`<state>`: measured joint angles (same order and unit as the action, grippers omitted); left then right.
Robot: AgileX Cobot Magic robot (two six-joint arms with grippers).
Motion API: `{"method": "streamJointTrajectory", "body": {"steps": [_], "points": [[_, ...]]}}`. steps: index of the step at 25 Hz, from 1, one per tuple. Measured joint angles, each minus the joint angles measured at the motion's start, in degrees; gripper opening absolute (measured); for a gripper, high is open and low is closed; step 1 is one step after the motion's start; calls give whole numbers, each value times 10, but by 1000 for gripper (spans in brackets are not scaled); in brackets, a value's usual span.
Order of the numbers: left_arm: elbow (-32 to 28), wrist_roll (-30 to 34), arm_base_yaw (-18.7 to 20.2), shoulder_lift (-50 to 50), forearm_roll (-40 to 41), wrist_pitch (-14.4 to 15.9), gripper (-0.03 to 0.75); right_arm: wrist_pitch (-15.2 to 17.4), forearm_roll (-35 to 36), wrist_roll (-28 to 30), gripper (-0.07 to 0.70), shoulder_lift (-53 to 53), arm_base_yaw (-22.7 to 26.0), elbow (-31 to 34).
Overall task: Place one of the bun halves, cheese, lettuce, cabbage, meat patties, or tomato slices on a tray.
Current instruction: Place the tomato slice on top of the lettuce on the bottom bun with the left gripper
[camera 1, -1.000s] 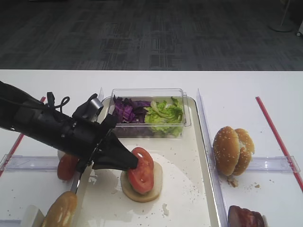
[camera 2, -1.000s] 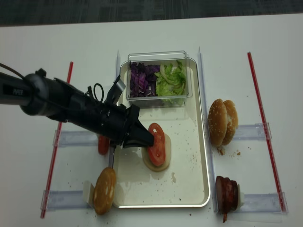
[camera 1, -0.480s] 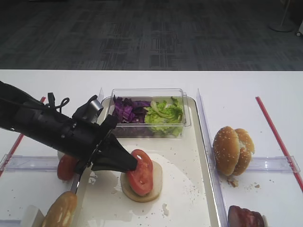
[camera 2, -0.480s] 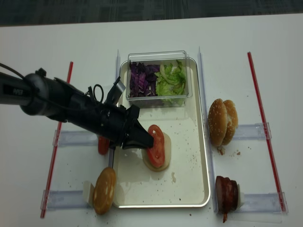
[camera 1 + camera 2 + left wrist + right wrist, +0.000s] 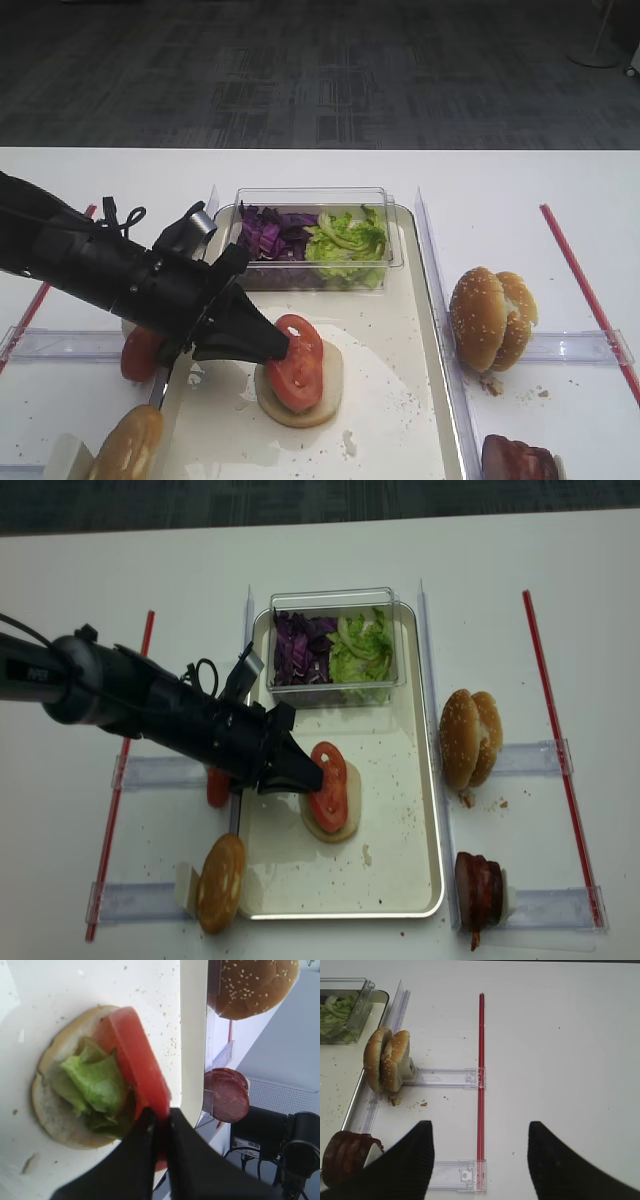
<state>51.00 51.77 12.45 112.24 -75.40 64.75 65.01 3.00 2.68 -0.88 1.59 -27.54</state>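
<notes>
My left gripper (image 5: pixel 287 347) is shut on a bright red tomato slice (image 5: pixel 301 365), which it holds on edge over a pale bun base (image 5: pixel 330 388) on the cream tray (image 5: pixel 392 400). In the left wrist view the black fingers pinch the tomato slice (image 5: pixel 135 1055) at its lower rim, and green lettuce (image 5: pixel 97 1077) lies on the bun base (image 5: pixel 50 1105) under it. My right gripper (image 5: pixel 479 1132) hangs open over the bare table, right of the tray, with nothing between its fingers.
A clear tub at the tray's far end holds cabbage (image 5: pixel 265 232) and lettuce (image 5: pixel 348 240). Sesame bun halves (image 5: pixel 490 318) and meat patties (image 5: pixel 515 462) stand in racks right of the tray. Another tomato slice (image 5: pixel 140 352) and a bun half (image 5: pixel 125 445) stand on the left.
The left gripper has eased the tomato slice very slightly lower toward the bun base. Nothing else has moved.
</notes>
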Motion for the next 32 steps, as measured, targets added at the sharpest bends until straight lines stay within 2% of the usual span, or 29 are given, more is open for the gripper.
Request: {"method": "streamJointTrajectory", "body": {"steps": [26,32], "points": [[0,0,0,0,-2,9,13,0,0,-2,445,0,0,0],[0,7,21,0,-3,9,41,0,0,-2,445,0,0,0]]}}
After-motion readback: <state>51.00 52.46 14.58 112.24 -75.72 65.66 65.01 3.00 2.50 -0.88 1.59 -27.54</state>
